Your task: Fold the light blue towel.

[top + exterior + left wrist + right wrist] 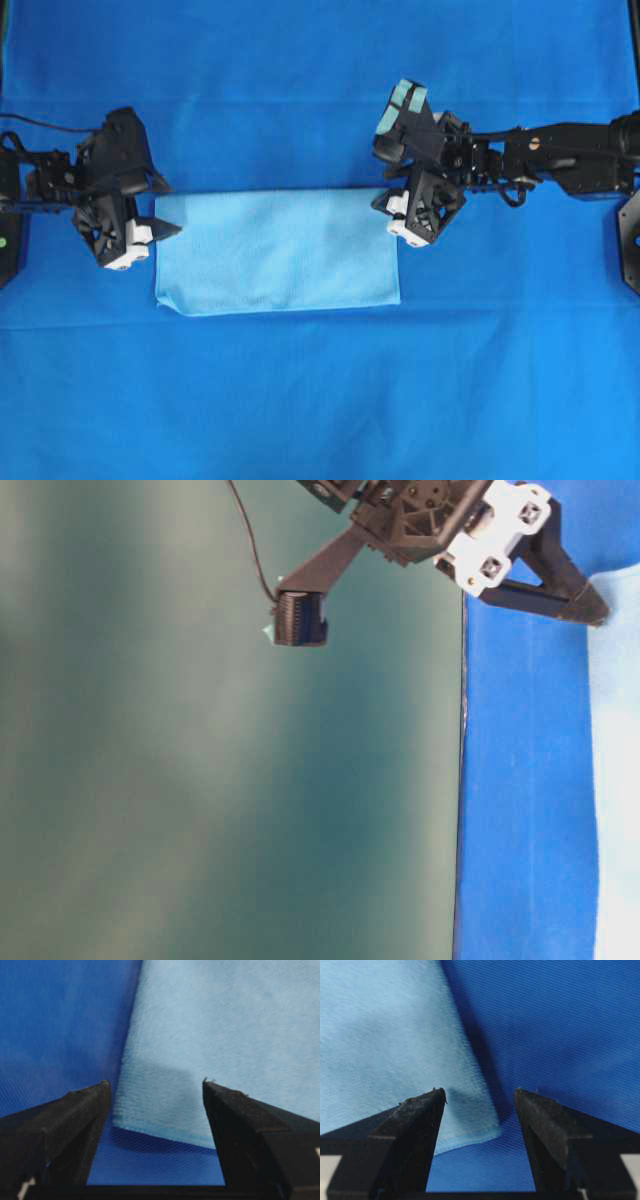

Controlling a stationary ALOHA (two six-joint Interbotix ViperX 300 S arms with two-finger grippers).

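Light blue towel (277,251) lies long axis left-right, one open, empty gripper at each far corner: left (158,208), right (385,208).

In the table-level view, the light blue towel (618,780) is cut off by the picture's right edge, just below the left end effector (590,605), so only a thin strip shows. The arm above that end effector runs off the top. In both wrist views the towel (225,1035) runs past the picture edges ahead of each end effector.
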